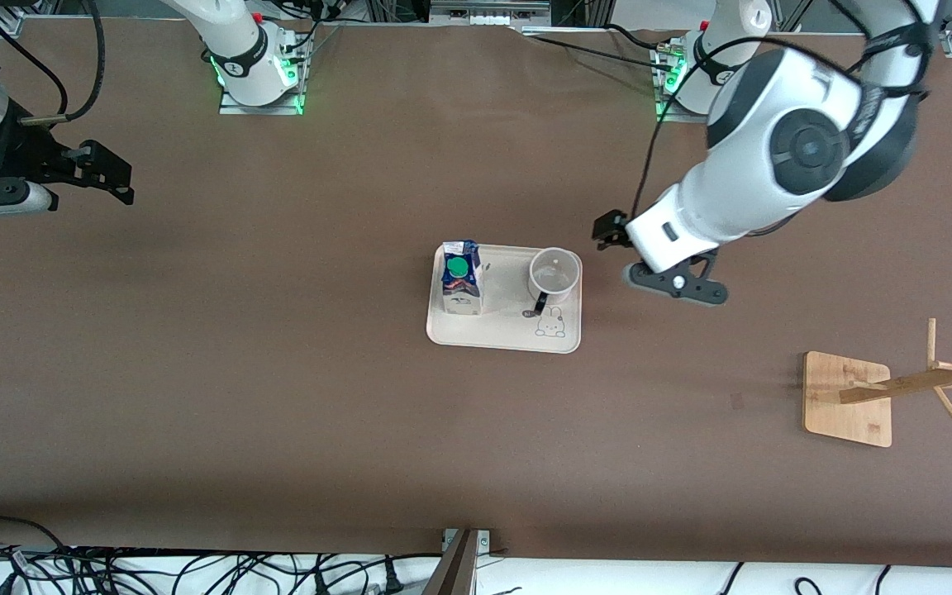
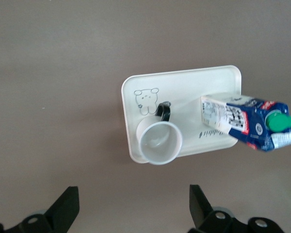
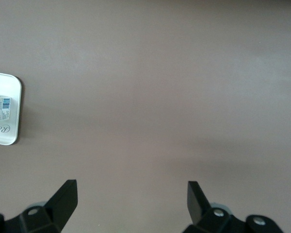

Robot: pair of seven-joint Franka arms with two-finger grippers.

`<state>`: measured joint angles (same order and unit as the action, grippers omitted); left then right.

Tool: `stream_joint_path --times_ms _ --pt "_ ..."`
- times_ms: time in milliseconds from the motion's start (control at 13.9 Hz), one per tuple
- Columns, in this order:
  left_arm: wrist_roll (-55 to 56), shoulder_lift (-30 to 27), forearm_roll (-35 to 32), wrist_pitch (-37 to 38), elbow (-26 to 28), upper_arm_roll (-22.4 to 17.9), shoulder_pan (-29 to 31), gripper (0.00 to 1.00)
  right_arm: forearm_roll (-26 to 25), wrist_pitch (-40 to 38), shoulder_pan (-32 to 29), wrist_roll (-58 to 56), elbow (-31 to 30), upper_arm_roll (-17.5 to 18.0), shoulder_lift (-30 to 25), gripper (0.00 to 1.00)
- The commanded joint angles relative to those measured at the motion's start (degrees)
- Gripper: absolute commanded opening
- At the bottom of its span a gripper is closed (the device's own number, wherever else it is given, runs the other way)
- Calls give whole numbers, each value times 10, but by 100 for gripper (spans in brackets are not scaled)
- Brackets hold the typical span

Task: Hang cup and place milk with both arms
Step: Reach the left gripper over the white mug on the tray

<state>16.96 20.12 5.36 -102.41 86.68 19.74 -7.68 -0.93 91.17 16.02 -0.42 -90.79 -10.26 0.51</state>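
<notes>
Left gripper (image 1: 649, 268) hangs high with fingers spread wide; right gripper (image 1: 104, 173) waits aside, also spread.

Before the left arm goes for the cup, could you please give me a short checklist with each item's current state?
1. Left gripper open, empty: ok.
2. Cup upright on the tray: ok.
3. Cup handle unobstructed: ok.
4. Milk stands apart from the cup: ok.
5. Wooden rack upright: ok.
6. Right gripper open, waiting over bare table at its own end: ok.
</notes>
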Motion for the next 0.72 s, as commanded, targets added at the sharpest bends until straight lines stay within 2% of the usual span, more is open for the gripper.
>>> stream_joint_path --times_ms 0,72,287,431,574,646 --pt "49 27 -72 -37 -13 1 -35 100 -3 -2 0 0 4 2 0 100" --pt "49 32 -77 -37 -11 1 -41 100 -2 -5 0 0 4 2 0 100" --pt "54 30 -90 -68 74 0 -83 100 -2 -5 0 0 4 2 0 100" --pt "60 33 -118 -100 94 1 -95 100 -2 -5 -1 0 4 2 0 100" --pt "60 33 -133 -169 136 1 -97 100 -2 -6 -1 0 4 1 1 100" --pt "64 29 -132 -213 181 2 -98 100 -2 -7 -1 0 4 1 1 100"
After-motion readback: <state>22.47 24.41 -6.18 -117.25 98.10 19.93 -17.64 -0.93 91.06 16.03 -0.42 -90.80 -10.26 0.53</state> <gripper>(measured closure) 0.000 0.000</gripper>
